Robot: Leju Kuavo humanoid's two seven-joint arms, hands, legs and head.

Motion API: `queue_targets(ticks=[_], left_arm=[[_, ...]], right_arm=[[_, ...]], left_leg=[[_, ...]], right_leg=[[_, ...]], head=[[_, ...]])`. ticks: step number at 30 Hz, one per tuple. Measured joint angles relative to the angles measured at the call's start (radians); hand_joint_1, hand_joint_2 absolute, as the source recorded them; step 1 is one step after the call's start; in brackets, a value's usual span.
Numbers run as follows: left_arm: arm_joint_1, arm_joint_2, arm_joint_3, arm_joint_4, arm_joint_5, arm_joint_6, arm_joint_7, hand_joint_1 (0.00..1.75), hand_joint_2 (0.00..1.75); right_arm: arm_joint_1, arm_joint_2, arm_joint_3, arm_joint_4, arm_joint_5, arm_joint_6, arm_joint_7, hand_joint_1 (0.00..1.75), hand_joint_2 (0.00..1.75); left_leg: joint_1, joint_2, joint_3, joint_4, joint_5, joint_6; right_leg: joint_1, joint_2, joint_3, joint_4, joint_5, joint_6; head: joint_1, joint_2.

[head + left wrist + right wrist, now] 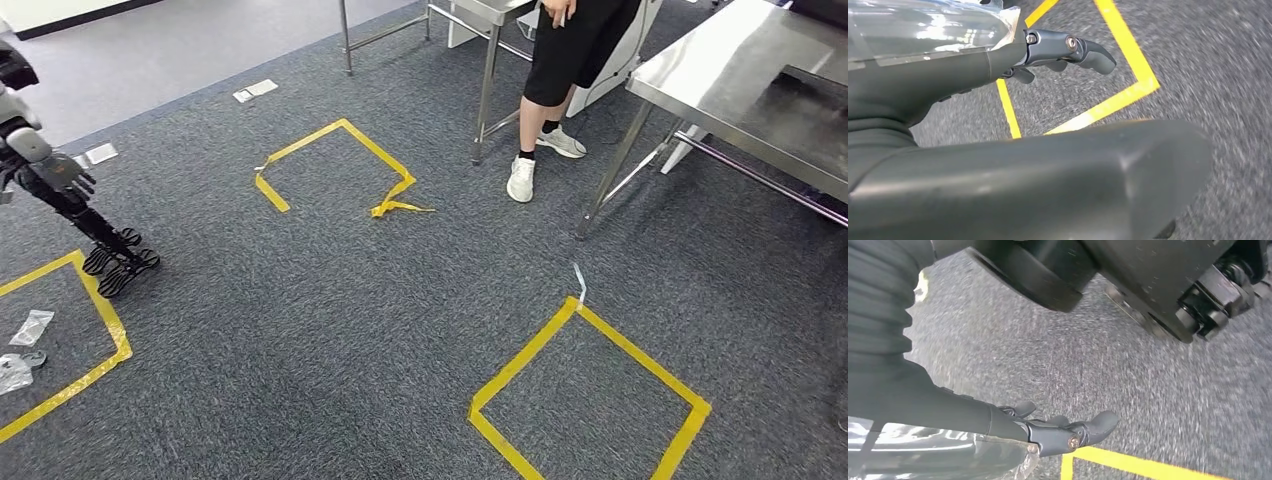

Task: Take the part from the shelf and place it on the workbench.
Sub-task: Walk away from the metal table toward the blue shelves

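Left robot hand (118, 265) hangs low on an outstretched arm, fingers loosely spread and holding nothing. Two clear bags (30, 326) lie on the carpet near another robot's feet, inside a tape square (112, 330); whether they hold the part I cannot tell. Right robot hand (1063, 432) hangs over the carpet, fingers extended, empty. The steel surface (720, 80) stands well apart.

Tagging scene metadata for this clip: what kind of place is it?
Probably an indoor robot test lab or workshop. Grey carpet floor marked with yellow tape squares, stainless steel workbenches on metal legs, and a person standing by one.
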Motion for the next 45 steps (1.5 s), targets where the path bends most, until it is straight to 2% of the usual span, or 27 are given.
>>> queue_targets(ticks=[2,3,5,7,9,11,12,13,15,17,18,20,21,23,25,27,28,29,31,33,34,36,38,40,42,43,45], left_arm=[[0.000,0.000,0.000,0.000,0.001,0.006,0.004,0.00,0.00],[0.000,-0.001,0.000,0.000,0.002,0.009,0.005,0.00,0.00],[0.003,-0.002,0.000,0.000,0.002,0.014,0.008,0.00,0.00],[0.005,-0.002,0.000,0.000,0.002,0.016,0.010,0.00,0.00],[0.002,-0.002,0.000,0.000,0.003,0.017,0.012,0.00,0.00],[0.001,-0.002,0.000,0.000,0.003,0.017,0.013,0.00,0.00],[0.002,-0.002,0.000,0.000,0.003,0.017,0.013,0.00,0.00],[0.003,-0.002,0.000,0.000,0.002,0.017,0.012,0.00,0.00],[0.004,-0.002,0.000,0.000,0.002,0.017,0.010,0.00,0.00],[0.001,-0.002,0.000,0.000,-0.001,0.016,0.006,0.00,0.00],[0.000,-0.003,0.000,0.000,-0.003,0.016,0.004,0.00,0.00],[0.000,-0.004,0.000,0.000,-0.006,0.017,0.001,0.00,0.00],[0.001,-0.003,0.000,0.000,-0.006,0.018,0.001,0.00,0.00],[0.001,-0.003,0.000,0.000,-0.006,0.022,0.001,0.00,0.00],[-0.001,-0.003,0.000,-0.001,-0.006,0.027,0.001,0.00,0.00],[-0.001,-0.003,0.000,-0.001,-0.006,0.028,0.001,0.00,0.00],[0.000,-0.003,0.000,-0.001,-0.006,0.028,0.001,0.00,0.00],[0.001,-0.003,0.000,-0.001,-0.007,0.028,0.001,0.00,0.00],[0.001,-0.003,0.000,-0.001,-0.007,0.028,-0.001,0.00,0.00],[0.001,-0.002,0.000,-0.001,-0.008,0.027,-0.003,0.00,0.00],[0.002,-0.002,0.000,-0.001,-0.008,0.027,-0.004,0.00,0.00],[0.007,-0.002,0.000,-0.001,-0.008,0.026,-0.005,0.00,0.00],[0.009,-0.002,0.000,-0.001,-0.008,0.025,-0.005,0.00,0.00],[0.006,-0.002,0.000,-0.001,-0.008,0.025,-0.006,0.00,0.00],[0.005,-0.002,0.000,-0.001,-0.009,0.024,-0.007,0.00,0.00],[0.006,-0.002,0.000,-0.001,-0.009,0.024,-0.008,0.00,0.00],[0.008,-0.001,0.000,-0.001,-0.009,0.024,-0.009,0.00,0.00]], right_arm=[[0.002,0.000,0.002,0.001,0.005,0.004,0.002,0.00,1.75],[0.003,0.001,0.003,0.001,0.006,0.006,0.003,0.00,1.75],[0.000,0.004,0.004,0.001,0.009,0.009,0.005,0.00,1.75],[-0.003,0.006,0.004,0.001,0.012,0.013,0.006,0.00,1.75],[-0.001,0.006,0.005,0.001,0.013,0.014,0.008,0.00,1.75],[0.002,0.005,0.005,0.001,0.014,0.015,0.008,0.00,1.75],[0.002,0.005,0.006,0.001,0.014,0.015,0.008,0.00,1.75],[0.002,0.005,0.007,0.001,0.014,0.015,0.009,0.00,1.75],[0.001,0.006,0.009,0.001,0.014,0.015,0.009,0.00,1.75],[0.002,0.004,0.010,0.001,0.014,0.014,0.009,0.00,1.75],[0.002,0.003,0.010,0.001,0.013,0.014,0.009,0.00,1.75],[0.000,0.004,0.010,0.001,0.011,0.012,0.008,0.00,1.75],[-0.002,0.004,0.010,0.000,0.010,0.010,0.008,0.00,1.75],[-0.002,0.005,0.010,0.000,0.008,0.007,0.007,0.00,1.75],[-0.003,0.004,0.009,0.000,0.006,0.006,0.005,0.00,1.75],[-0.005,0.004,0.009,0.000,0.005,0.005,0.004,0.00,1.75],[-0.006,0.004,0.008,0.000,0.005,0.005,0.004,0.00,1.75],[-0.006,0.004,0.008,0.000,0.005,0.005,0.004,0.00,1.75],[-0.003,0.003,0.008,0.000,0.005,0.005,0.004,0.00,1.75],[0.001,0.003,0.008,0.000,0.004,0.005,0.004,0.00,1.75],[0.001,0.004,0.008,0.000,0.003,0.005,0.004,0.00,1.75],[-0.002,0.005,0.008,0.000,0.002,0.004,0.004,0.00,1.75],[-0.001,0.006,0.008,0.000,0.002,0.002,0.004,0.00,1.75],[0.003,0.005,0.008,0.000,0.002,0.000,0.004,0.00,1.75],[0.005,0.004,0.008,0.000,0.002,0.000,0.003,0.00,1.75],[0.006,0.004,0.008,0.000,0.002,0.000,0.003,0.00,1.75],[0.006,0.004,0.008,0.000,0.001,-0.001,0.003,0.00,1.75]], left_leg=[[-0.003,-0.025,-0.006,0.002,0.006,-0.010],[-0.003,-0.035,-0.009,0.001,0.010,-0.017],[-0.001,-0.050,-0.016,-0.002,0.018,-0.031],[0.001,-0.012,-0.033,0.023,0.000,-0.038],[0.001,0.051,-0.083,0.127,-0.065,-0.044],[0.004,0.074,-0.138,0.253,-0.122,-0.053],[0.006,0.078,-0.148,0.282,-0.128,-0.056],[0.008,0.082,-0.137,0.270,-0.115,-0.059],[0.013,0.115,-0.059,0.148,-0.064,-0.062],[0.012,0.153,0.010,0.033,-0.034,-0.054],[0.009,0.161,0.022,0.011,-0.031,-0.047],[0.002,0.142,0.020,0.005,-0.030,-0.031],[0.000,0.131,0.019,0.002,-0.027,-0.024],[0.003,0.109,0.017,-0.004,-0.019,-0.008],[0.003,0.085,0.013,-0.005,-0.015,0.001],[0.002,0.057,0.010,-0.005,-0.013,0.004],[0.002,0.041,0.011,-0.004,-0.012,0.003],[0.002,0.025,0.012,-0.004,-0.010,0.002],[0.002,-0.005,0.011,-0.001,-0.008,-0.005],[-0.001,-0.029,0.004,0.001,-0.003,-0.018],[-0.001,-0.039,0.001,-0.001,0.001,-0.025],[0.003,-0.043,-0.006,-0.005,0.007,-0.039],[0.002,0.009,-0.027,0.034,-0.021,-0.047],[0.001,0.068,-0.079,0.150,-0.090,-0.051],[0.003,0.079,-0.128,0.264,-0.136,-0.054],[0.003,0.081,-0.131,0.278,-0.134,-0.054],[0.003,0.095,-0.079,0.196,-0.085,-0.052]], right_leg=[[-0.001,0.045,0.042,-0.106,0.038,-0.004],[0.000,0.057,0.048,-0.125,0.044,-0.010],[0.002,0.039,0.049,-0.130,0.052,-0.026],[-0.001,0.013,0.053,-0.136,0.061,-0.042],[-0.001,-0.020,0.051,-0.139,0.066,-0.055],[0.003,-0.055,0.046,-0.138,0.066,-0.059],[0.004,-0.071,0.043,-0.138,0.066,-0.059],[0.003,-0.087,0.041,-0.138,0.065,-0.059],[0.004,-0.113,0.043,-0.137,0.062,-0.056],[0.011,-0.134,0.047,-0.134,0.055,-0.045],[0.014,-0.143,0.050,-0.133,0.052,-0.040],[0.016,-0.162,0.056,-0.135,0.049,-0.030],[0.014,-0.156,0.056,-0.130,0.045,-0.025],[0.009,-0.107,0.033,-0.077,0.013,-0.023],[0.006,-0.051,-0.029,0.054,-0.044,-0.029],[0.005,-0.035,-0.079,0.160,-0.074,-0.027],[0.004,-0.033,-0.080,0.161,-0.065,-0.020],[0.002,-0.029,-0.062,0.120,-0.041,-0.011],[-0.006,0.008,-0.002,-0.021,0.018,0.006],[-0.011,0.043,0.029,-0.106,0.048,0.002],[-0.009,0.046,0.031,-0.115,0.050,-0.006],[-0.007,0.025,0.034,-0.117,0.058,-0.024],[-0.009,0.000,0.035,-0.120,0.065,-0.040],[-0.005,-0.031,0.033,-0.121,0.066,-0.051],[0.001,-0.064,0.031,-0.121,0.065,-0.055],[0.002,-0.079,0.030,-0.121,0.064,-0.056],[0.003,-0.106,0.033,-0.121,0.062,-0.057]], head=[[-0.001,0.000],[-0.001,0.000],[-0.001,0.000],[-0.003,0.000],[-0.007,0.000],[-0.009,0.000],[-0.010,0.000],[-0.010,0.000],[-0.011,0.000],[-0.009,0.000],[-0.006,0.000],[-0.001,0.000],[-0.001,0.000],[0.000,0.000],[0.001,0.000],[0.002,0.000],[0.002,0.000],[0.002,0.000],[0.002,0.000],[0.002,0.000],[0.001,0.000],[0.001,0.000],[-0.004,0.000],[-0.010,0.000],[-0.011,0.000],[-0.011,0.000],[-0.011,0.000]])
